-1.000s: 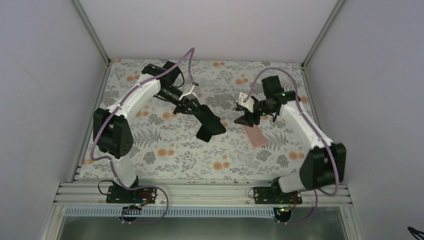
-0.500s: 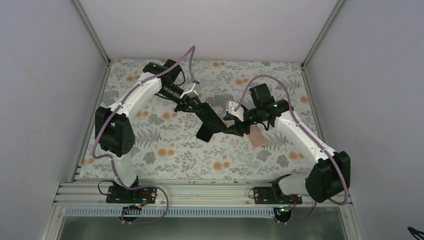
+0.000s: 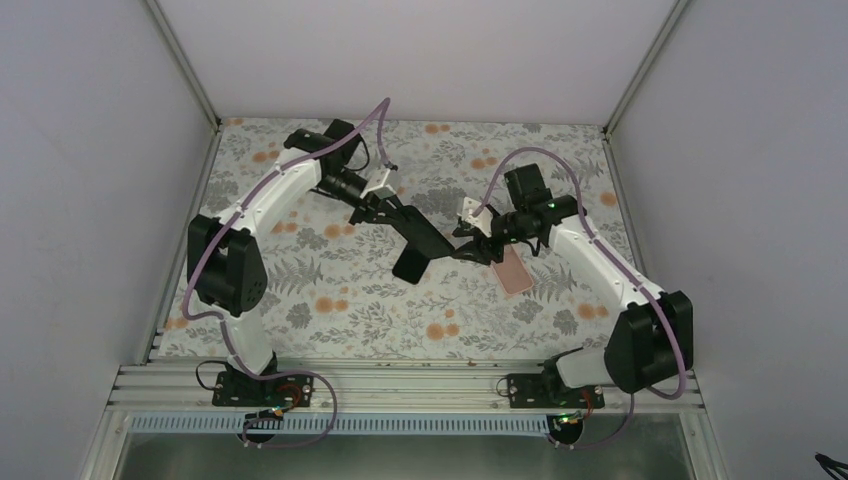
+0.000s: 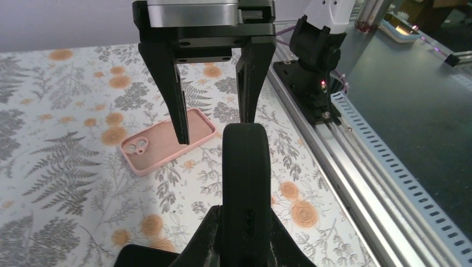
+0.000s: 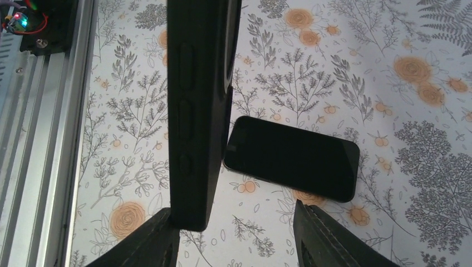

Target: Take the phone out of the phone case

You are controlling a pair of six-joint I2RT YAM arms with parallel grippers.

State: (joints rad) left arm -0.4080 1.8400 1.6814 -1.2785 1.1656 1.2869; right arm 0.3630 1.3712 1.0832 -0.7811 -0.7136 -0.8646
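My left gripper [image 3: 405, 215] is shut on a black phone case [image 3: 432, 238] and holds it edge-on above the table; it also shows in the left wrist view [image 4: 245, 183], with the gripper [image 4: 245, 212] below it. I cannot tell whether a phone sits inside. My right gripper [image 3: 468, 250] is open, and the free end of the case [image 5: 195, 111] stands between its jaws, close to the left finger [image 5: 150, 239]. The right gripper [image 5: 236, 222] is still closing. A black phone [image 5: 292, 158] lies flat on the table under the case, also seen from above [image 3: 408, 266].
A pink empty case [image 3: 513, 270] lies open side up on the floral table beside the right gripper, also in the left wrist view [image 4: 167, 142]. The aluminium rail [image 3: 400, 385] with both arm bases runs along the near edge. Grey walls enclose the table.
My right gripper has moved left from above the pink case to the free end of the black case. My left gripper with the case has shifted slightly.
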